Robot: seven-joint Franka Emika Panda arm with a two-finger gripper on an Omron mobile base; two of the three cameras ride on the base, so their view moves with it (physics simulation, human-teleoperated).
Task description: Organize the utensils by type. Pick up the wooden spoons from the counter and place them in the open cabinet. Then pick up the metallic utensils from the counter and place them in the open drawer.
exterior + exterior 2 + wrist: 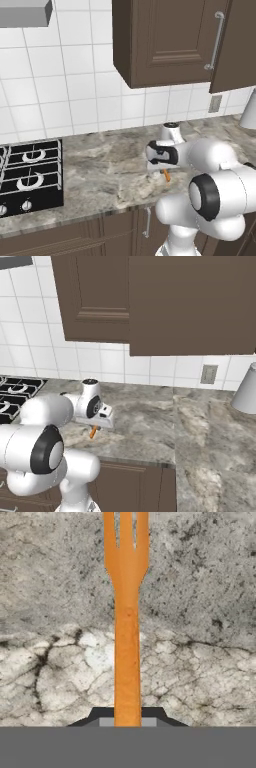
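A slim bright orange fork [127, 612], one of the metallic utensils, points away from my hand over the marbled counter [200, 637]. My gripper [127, 717] is shut on its handle, a dark fingertip [102, 714] against each side. From the base, the gripper [164, 171] [96, 427] hangs low over the counter [100, 170] [150, 421] near its front edge. A short piece of the orange fork [166, 175] [93, 432] sticks out below it. Whether the fork rests on the stone I cannot tell. The wooden spoons and the open drawer are out of view.
A black stove [30, 175] [12, 391] sits at the left of the counter. Dark brown wall cabinets [165, 45] [95, 301] hang above. A grey vessel [248, 112] [246, 391] stands at the far right, by a wall outlet [215, 104] [208, 374].
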